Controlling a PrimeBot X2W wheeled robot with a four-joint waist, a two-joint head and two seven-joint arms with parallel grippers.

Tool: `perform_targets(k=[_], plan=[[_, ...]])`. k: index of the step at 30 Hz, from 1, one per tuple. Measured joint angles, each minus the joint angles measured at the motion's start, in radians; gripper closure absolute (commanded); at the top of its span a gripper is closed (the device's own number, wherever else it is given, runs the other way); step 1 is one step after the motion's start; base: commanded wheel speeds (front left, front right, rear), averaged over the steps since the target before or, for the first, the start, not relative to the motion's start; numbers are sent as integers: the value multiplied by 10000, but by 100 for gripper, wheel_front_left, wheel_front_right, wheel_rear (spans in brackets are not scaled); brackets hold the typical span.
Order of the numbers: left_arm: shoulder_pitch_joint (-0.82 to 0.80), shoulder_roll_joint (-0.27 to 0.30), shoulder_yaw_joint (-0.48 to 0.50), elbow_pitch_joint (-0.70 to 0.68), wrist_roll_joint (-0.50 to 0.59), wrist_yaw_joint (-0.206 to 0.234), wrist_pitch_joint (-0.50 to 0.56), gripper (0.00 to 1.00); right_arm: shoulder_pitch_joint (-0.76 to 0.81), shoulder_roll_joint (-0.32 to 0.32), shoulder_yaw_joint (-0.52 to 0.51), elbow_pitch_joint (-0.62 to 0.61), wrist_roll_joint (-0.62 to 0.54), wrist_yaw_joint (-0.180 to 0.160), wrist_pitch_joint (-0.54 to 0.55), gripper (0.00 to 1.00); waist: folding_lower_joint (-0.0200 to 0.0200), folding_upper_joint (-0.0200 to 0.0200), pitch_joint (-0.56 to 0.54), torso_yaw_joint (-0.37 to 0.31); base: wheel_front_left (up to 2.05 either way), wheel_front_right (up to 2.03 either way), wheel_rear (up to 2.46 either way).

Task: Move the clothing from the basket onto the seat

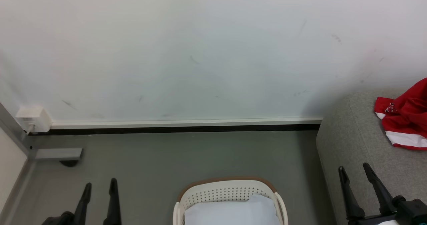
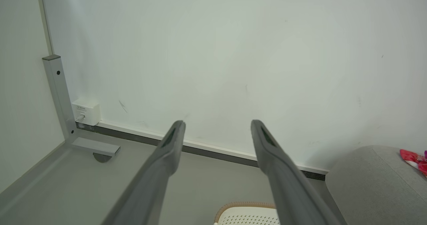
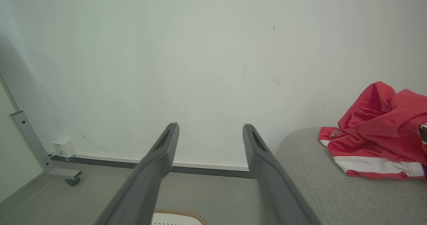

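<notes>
I see my left end effector (image 1: 100, 183) at lower left above the grey floor (image 1: 166, 158), its 2 fingers parted and gripping nothing. The basket (image 1: 228, 179) sits at centre with a pale bluish cloth (image 1: 230, 211) inside. My right end effector (image 1: 353, 167) is likewise spread and empty, over the seat (image 1: 360, 145). The red jersey (image 1: 407, 118) lies crumpled on the seat at far right, well apart from the basket.
</notes>
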Motion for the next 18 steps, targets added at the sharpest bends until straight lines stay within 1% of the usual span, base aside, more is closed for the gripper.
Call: perform_targets(k=[9, 10, 13, 15, 18], plan=[[-60, -174, 257, 213, 268, -257, -2, 0, -22, 25, 27, 67, 4, 0, 0, 0, 0, 0, -27, -17, 0, 0, 0], [-64, -192, 255, 282, 263, -268, -2, 100, -31, 36, 31, 71, 4, 0, 0, 100, 0, 0, -33, -16, 0, 0, 0], [51, -278, 222, 539, 259, -276, 19, 100, 106, 81, 61, 270, 17, 0, 29, 100, 0, 0, -35, -16, 0, 0, 0], [63, -313, 247, 660, 104, -276, 165, 100, 188, 123, 48, 314, 255, 0, 92, 100, 0, 0, -32, -11, 0, 0, 0], [35, -311, 305, 713, -477, -293, 355, 100, 191, 173, -23, 316, 763, 0, 253, 100, 0, 0, -24, 2, 0, 0, 0]])
